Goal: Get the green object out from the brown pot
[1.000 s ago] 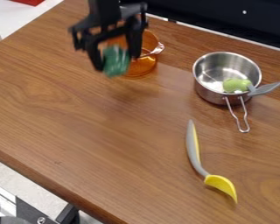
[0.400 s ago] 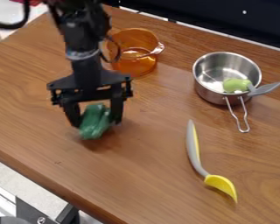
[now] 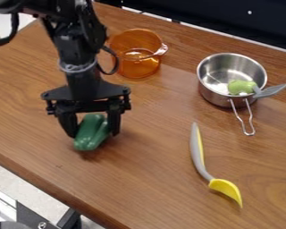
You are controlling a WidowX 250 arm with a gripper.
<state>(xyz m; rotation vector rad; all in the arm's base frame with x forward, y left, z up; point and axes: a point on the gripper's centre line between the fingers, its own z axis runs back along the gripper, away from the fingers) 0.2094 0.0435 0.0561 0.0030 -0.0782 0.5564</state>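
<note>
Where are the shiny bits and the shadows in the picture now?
In the camera view, bright glints inside the metal pot, a white shine on the handle of the see-through brown pot, small pale highlights on the green thing, and a soft dark shadow on the table by its lower end.
</note>
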